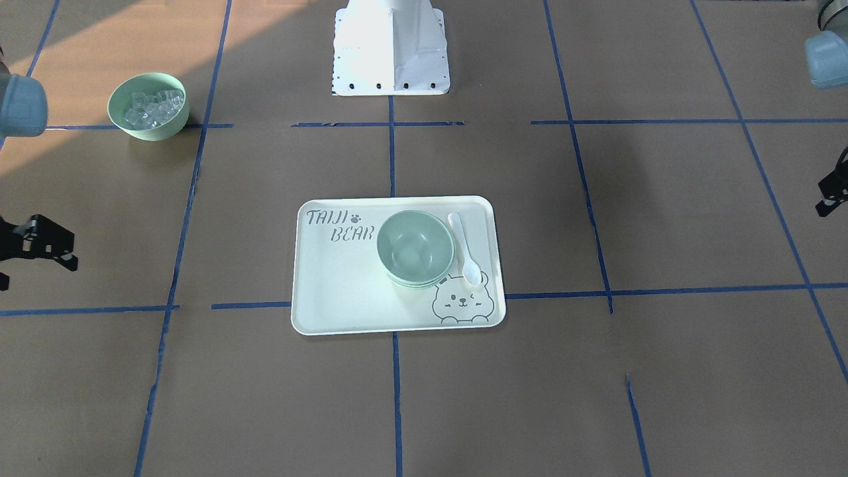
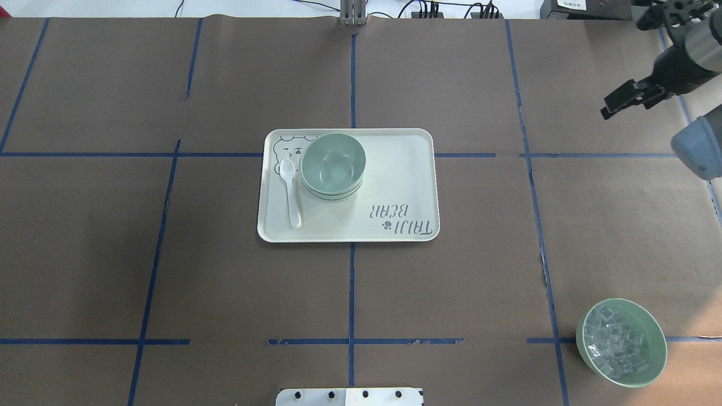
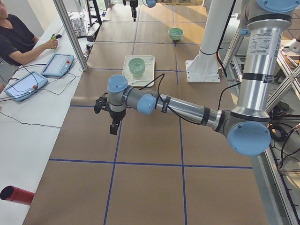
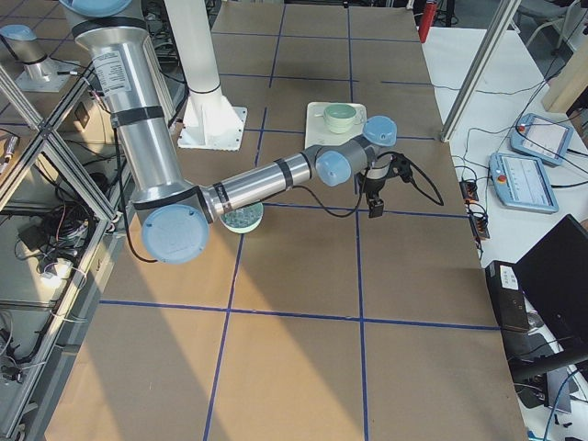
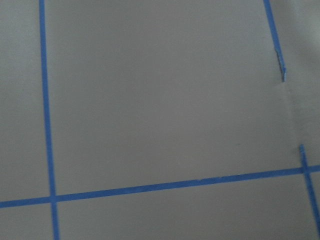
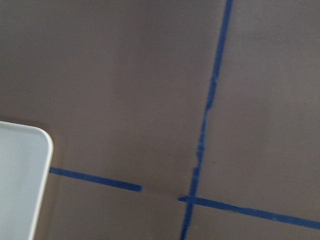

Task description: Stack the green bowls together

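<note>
The green bowls (image 1: pixel 415 248) sit nested in one stack on the cream bear tray (image 1: pixel 331 298), with rims showing one below another; the stack also shows in the overhead view (image 2: pixel 333 165). My right gripper (image 2: pixel 626 104) hangs above the table far to the tray's right in the overhead view, open and empty; it also shows at the left edge of the front view (image 1: pixel 33 265). My left gripper (image 1: pixel 831 195) is cut off at the right edge of the front view, well away from the tray, and it is open.
A white spoon (image 1: pixel 464 248) lies on the tray beside the stack. A green bowl of clear cubes (image 2: pixel 620 342) stands near the robot's right side. The robot's white base (image 1: pixel 391 46) stands behind the tray. The right wrist view shows the tray's corner (image 6: pixel 20 170).
</note>
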You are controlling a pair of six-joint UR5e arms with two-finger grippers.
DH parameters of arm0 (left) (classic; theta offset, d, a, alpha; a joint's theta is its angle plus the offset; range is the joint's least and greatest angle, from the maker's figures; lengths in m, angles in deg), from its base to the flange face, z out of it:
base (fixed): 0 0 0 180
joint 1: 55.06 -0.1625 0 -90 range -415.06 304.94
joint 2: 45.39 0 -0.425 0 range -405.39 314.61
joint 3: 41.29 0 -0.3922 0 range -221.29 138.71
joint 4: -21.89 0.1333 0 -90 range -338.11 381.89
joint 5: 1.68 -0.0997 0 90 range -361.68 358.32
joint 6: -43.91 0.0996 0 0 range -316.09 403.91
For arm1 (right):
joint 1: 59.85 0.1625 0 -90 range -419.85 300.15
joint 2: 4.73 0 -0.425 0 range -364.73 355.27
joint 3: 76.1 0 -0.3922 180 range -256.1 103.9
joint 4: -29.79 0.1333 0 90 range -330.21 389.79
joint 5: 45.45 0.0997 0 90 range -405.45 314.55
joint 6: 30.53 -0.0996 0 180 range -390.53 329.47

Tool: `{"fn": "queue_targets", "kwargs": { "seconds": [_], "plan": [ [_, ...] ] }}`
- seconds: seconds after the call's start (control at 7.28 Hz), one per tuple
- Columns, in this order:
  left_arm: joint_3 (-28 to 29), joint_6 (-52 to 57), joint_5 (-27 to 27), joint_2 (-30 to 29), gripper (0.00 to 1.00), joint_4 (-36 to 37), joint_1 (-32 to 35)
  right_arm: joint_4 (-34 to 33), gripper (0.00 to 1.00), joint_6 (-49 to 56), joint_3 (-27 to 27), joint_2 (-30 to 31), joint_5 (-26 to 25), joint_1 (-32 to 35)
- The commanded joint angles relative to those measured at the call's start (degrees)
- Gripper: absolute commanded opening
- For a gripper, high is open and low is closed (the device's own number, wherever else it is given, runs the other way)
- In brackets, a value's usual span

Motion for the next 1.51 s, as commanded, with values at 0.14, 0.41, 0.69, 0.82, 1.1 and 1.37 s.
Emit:
{"fn": "queue_targets", "kwargs": {
  "seconds": [0.14,0.41,0.69,0.82,1.1,1.37],
  "plan": [
    [3.4,9.1,2.9,2.8,1.00,4.1,5.0,0.2,1.00,10.9,1.3,9.6,2.7,9.0],
    [3.5,9.1,4.1,4.9,1.00,4.1,5.2,0.8,1.00,11.5,3.8,10.9,4.0,11.1],
    [3.4,9.1,5.7,6.1,1.00,4.2,5.9,0.8,1.00,11.6,4.3,12.1,4.4,16.5],
    [3.5,9.1,5.7,6.1,1.00,4.2,5.9,-0.2,1.00,11.1,4.4,12.4,4.4,17.0],
    [3.2,9.1,5.7,6.1,1.00,4.2,6.5,-7.2,1.00,11.7,2.5,12.7,6.8,21.2],
    [3.2,9.1,5.7,6.1,1.00,4.2,6.7,-9.6,1.00,11.8,2.0,13.0,8.6,23.6]
  ]
}}
